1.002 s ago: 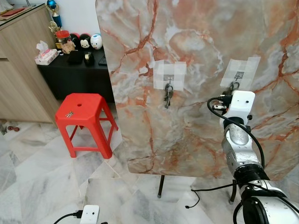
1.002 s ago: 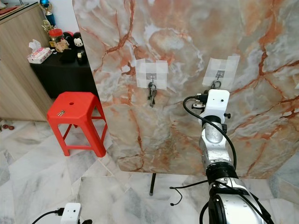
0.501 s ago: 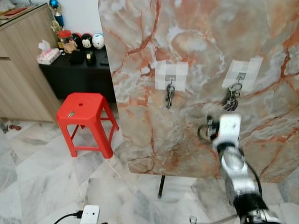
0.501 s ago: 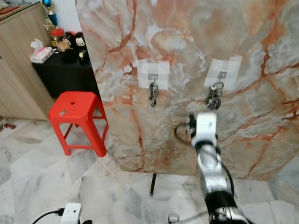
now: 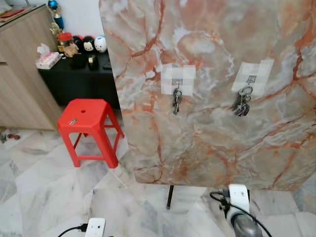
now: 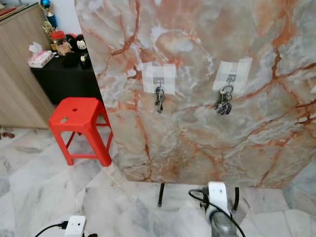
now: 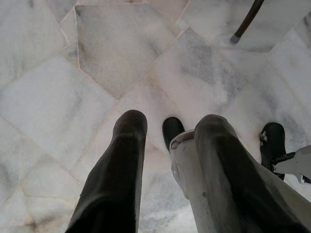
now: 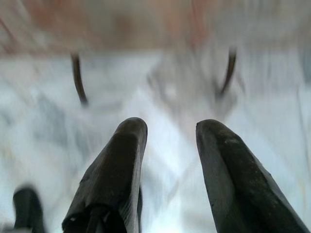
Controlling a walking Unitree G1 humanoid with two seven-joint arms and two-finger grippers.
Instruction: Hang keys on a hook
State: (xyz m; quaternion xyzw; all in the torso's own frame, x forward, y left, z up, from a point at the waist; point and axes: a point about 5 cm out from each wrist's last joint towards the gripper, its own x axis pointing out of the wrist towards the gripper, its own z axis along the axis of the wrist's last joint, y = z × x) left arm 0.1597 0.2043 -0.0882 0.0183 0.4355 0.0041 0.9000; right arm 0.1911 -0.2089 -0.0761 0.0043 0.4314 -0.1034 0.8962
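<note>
Two bunches of keys now hang on the marble board (image 5: 207, 143). The new keys (image 5: 241, 102) dangle from the right hook (image 5: 251, 80), which sits on a patch of tape at about 2 o'clock on the board. The other keys (image 5: 176, 100) hang from the left hook (image 5: 177, 84), near the middle. A second ago the right arm was up at the right hook, hiding most of the keys. Half a second ago it was lower and the keys were already on the hook. Now the right gripper (image 8: 167, 141) is down near the floor (image 5: 44, 197) at 5 o'clock, well apart from the keys. Its two black fingers are spread wide with nothing between them, and its picture is blurry, so the arm seems to be moving. The left gripper (image 7: 167, 141) hangs idle over the floor, fingers spread and empty too. I think the job is done, since the keys hang on their own. The red stool (image 5: 89, 116) stands at 9 o'clock
</note>
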